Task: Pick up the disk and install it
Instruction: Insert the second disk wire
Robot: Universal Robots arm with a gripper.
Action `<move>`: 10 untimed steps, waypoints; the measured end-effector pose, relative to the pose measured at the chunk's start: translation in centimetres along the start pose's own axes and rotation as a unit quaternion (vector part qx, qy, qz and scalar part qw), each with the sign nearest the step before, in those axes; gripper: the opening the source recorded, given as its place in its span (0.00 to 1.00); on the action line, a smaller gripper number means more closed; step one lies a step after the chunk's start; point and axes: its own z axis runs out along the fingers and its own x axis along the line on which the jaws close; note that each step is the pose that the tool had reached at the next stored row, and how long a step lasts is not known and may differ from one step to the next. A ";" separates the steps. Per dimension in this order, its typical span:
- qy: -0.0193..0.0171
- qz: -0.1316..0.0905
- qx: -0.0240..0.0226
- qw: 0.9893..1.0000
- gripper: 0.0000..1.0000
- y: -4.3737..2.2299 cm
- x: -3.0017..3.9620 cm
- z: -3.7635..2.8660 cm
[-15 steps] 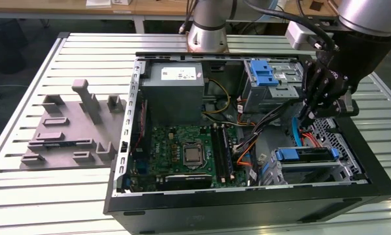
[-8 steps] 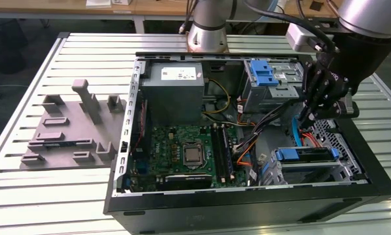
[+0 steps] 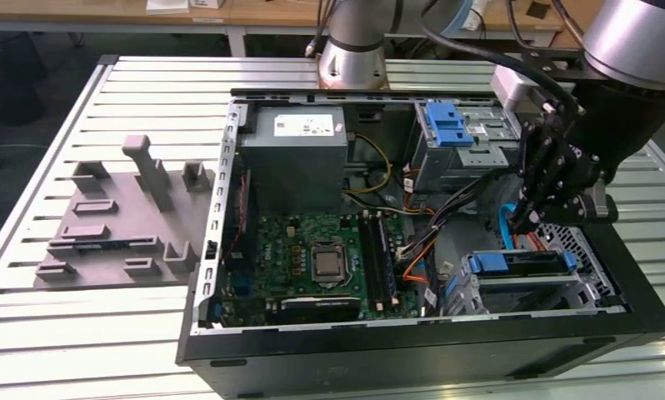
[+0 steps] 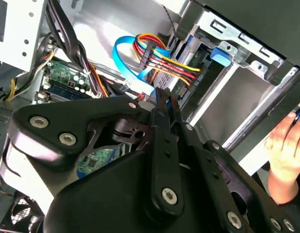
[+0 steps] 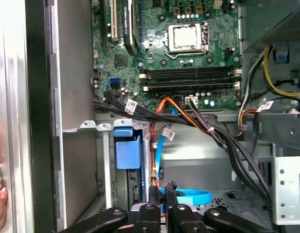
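Tool [image 3: 529, 218] hangs inside the open computer case [image 3: 422, 342], fingers [image 5: 162, 199] nearly closed, gripping something small, tips beside the blue cable [image 5: 189, 196]. Disk [image 3: 516, 265] sits in the lower drive bay [image 3: 582, 292], mostly hidden by the cage, blue frame showing. Hand [image 4: 286, 150] partly cut off at case edge.

Looks like a robotics lab or test workshop. Slatted aluminium bench [image 3: 43, 333] carrying an opened desktop computer case [image 3: 422, 350] with motherboard [image 3: 310, 258] and cabling exposed. Grey moulded fixture block [image 3: 122, 233] lying beside the case. Robot arm base [image 3: 352, 50] bolted at the bench's far edge. Wooden desks [image 3: 255, 12] behind, possibly holding papers.
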 end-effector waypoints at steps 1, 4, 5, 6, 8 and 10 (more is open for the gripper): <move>0.000 0.000 0.000 1.000 0.16 0.00 0.01 0.00; -0.001 0.000 0.000 1.000 0.16 0.00 0.01 0.01; -0.001 0.000 0.000 1.000 0.16 0.00 0.02 0.00; -0.003 0.000 0.001 1.000 0.16 0.00 0.04 0.01; -0.009 0.000 0.003 1.000 0.16 0.06 0.05 0.05; -0.012 -0.001 0.006 1.000 0.16 0.12 0.08 0.09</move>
